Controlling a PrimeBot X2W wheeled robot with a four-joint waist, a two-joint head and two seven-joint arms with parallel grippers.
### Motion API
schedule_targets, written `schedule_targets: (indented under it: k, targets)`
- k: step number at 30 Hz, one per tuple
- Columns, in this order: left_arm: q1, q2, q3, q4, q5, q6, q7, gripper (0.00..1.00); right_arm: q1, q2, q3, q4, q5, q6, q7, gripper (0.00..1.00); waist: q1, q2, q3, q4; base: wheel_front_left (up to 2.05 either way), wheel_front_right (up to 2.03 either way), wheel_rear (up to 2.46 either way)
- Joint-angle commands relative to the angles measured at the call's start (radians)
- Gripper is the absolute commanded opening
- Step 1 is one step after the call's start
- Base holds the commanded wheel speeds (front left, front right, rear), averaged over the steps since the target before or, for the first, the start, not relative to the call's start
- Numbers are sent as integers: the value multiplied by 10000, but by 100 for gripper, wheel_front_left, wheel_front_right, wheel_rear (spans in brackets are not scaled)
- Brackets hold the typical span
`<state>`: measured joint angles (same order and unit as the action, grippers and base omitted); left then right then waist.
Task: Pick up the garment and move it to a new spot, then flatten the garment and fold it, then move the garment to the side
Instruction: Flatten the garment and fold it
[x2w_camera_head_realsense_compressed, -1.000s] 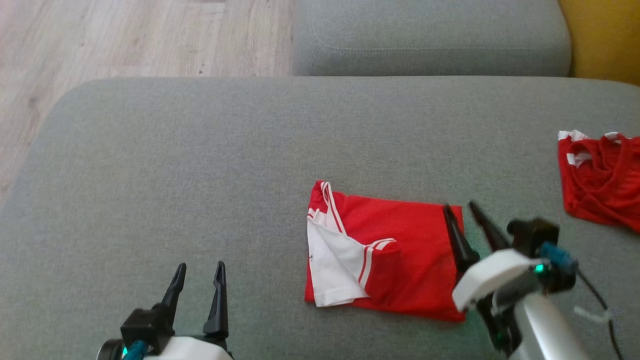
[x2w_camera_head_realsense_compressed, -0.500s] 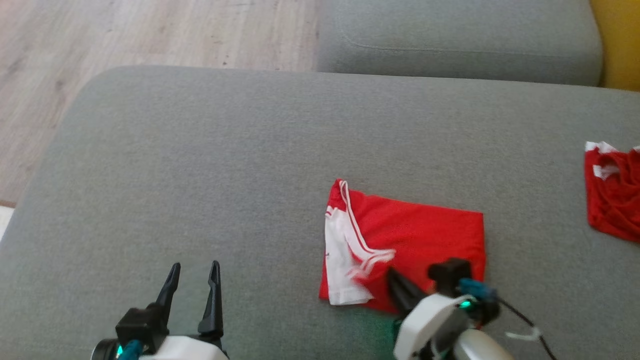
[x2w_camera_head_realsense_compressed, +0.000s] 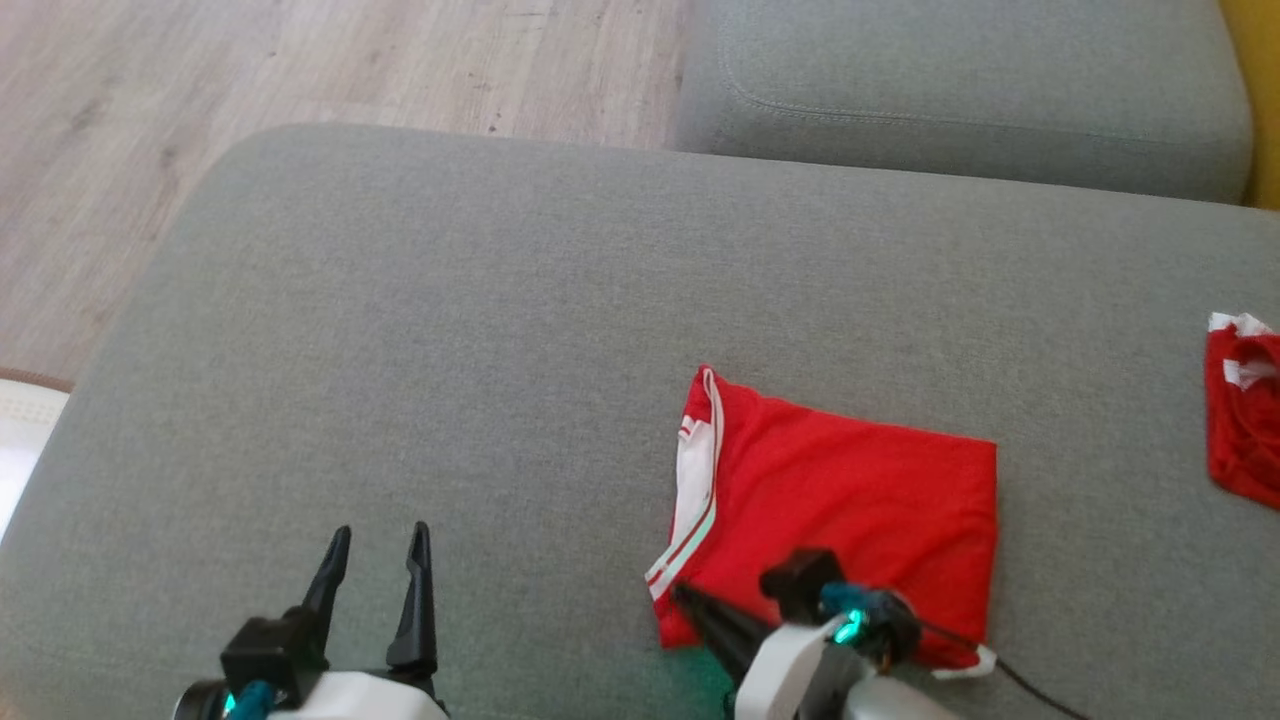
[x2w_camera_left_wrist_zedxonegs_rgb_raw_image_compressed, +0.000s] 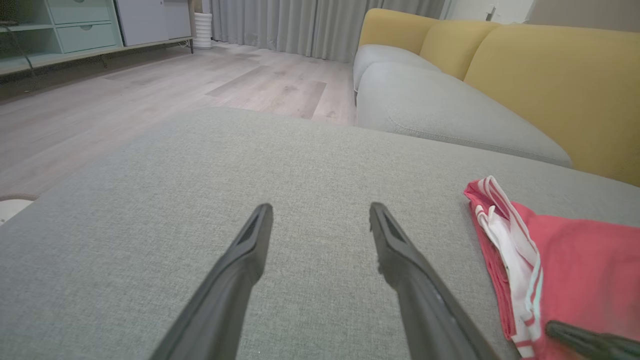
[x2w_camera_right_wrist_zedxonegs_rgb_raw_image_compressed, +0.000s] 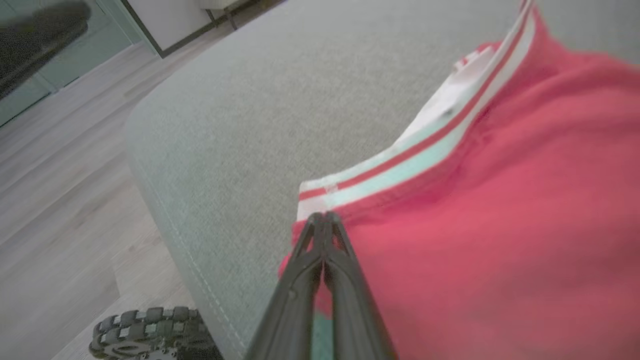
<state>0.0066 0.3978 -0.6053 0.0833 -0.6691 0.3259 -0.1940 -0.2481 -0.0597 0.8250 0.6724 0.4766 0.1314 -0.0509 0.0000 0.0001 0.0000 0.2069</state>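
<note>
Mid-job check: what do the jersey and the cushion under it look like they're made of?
Jersey: thin synthetic knit, possibly polyester, matte; it lies limp in thin, flat folded layers with no shine. Cushion: grey woven upholstery fabric, matte, with a visible coarse weave and a stitched seam along its edge in the right wrist view.

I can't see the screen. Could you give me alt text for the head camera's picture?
A folded red jersey with white striped trim lies on a wide grey sofa cushion, the robot's right hand, fingers shut, at its near left corner. The left hand is open further left; another red garment lies at the right edge.
</note>
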Motion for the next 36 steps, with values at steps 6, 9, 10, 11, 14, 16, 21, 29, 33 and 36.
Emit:
schedule_targets:
  k: [6, 9, 10, 11, 14, 16, 21, 29, 33, 36]
  targets:
    - [-289, 284, 543, -306, -103, 77, -185, 100, -902, 95, -531, -127, -76, -7, -1355, 98, 0, -1, -114, -379, 0, 0, 0]
    - [-351, 323, 550, -307, -76, 54, -205, 100, -944, 95, -1209, -149, -314, -7, -1725, 100, 0, -1, -206, -623, 0, 0, 0]
    - [-366, 316, 557, -305, -74, 56, -218, 100, -930, 95, -1495, -202, -443, -7, -1798, 100, 0, -1, -251, -714, 0, 0, 0]
    - [-382, 307, 553, -302, -68, 55, -227, 100, -897, 95, -1823, -265, -613, -7, -1864, 100, 0, -1, -286, -791, 0, 0, 0]
    - [-404, 263, 565, -276, -70, 57, -271, 100, -649, 95, -2847, -549, -1195, -7, -1992, 100, 0, -1, -406, -1055, 0, 0, 0]
    - [-382, 214, 566, -245, -89, 59, -300, 100, -393, 95, -3582, -812, -1684, -7, -2036, 100, 0, -1, -486, -1211, 0, 0, 0]
    - [-257, 70, 604, -127, -194, -27, -406, 100, 563, 95, -5134, -1861, -2536, -7, -2078, 100, 0, -1, -707, -1523, 0, 0, 0]
    - [91, -183, 671, 136, -263, -226, -571, 100, 2154, 95, -6834, -3311, -2524, -7, -1972, 100, 0, -1, -1008, -1660, 0, 0, 0]
    - [277, -198, 705, 255, -295, -326, -602, 100, 2608, 95, -7088, -3684, -2449, -7, -1894, 100, 0, -1, -1125, -1694, 0, 0, 0]
    - [395, -170, 798, 305, -344, -364, -618, 100, 2793, 95, -7156, -3847, -2413, -7, -1842, 100, 0, -1, -1185, -1714, 0, 0, 0]
